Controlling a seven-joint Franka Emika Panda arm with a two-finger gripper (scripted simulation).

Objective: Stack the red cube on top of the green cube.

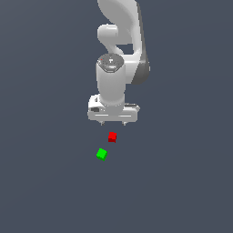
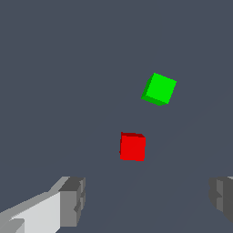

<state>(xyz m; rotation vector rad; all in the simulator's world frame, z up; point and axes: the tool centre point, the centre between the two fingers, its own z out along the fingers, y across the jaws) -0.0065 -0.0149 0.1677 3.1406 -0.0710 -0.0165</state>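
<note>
My pincer (image 1: 113,123): hanging wide open, gripping nothing.
Red cube (image 1: 112,136): lying just below my fingertips (image 2: 73,200), untouched.
Green cube (image 1: 102,154): sitting farther out, apart from red.

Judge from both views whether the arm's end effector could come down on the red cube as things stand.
Probably yes. The end effector hangs open above the red cube, with nothing between them. The green cube lies apart from it, so the fingers seem to have room either side.

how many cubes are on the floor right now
2. The red cube lies just ahead of the open claw, not gripped. The green cube sits apart from it, toward the exterior view's lower left. Nothing appears to hide more.
</note>
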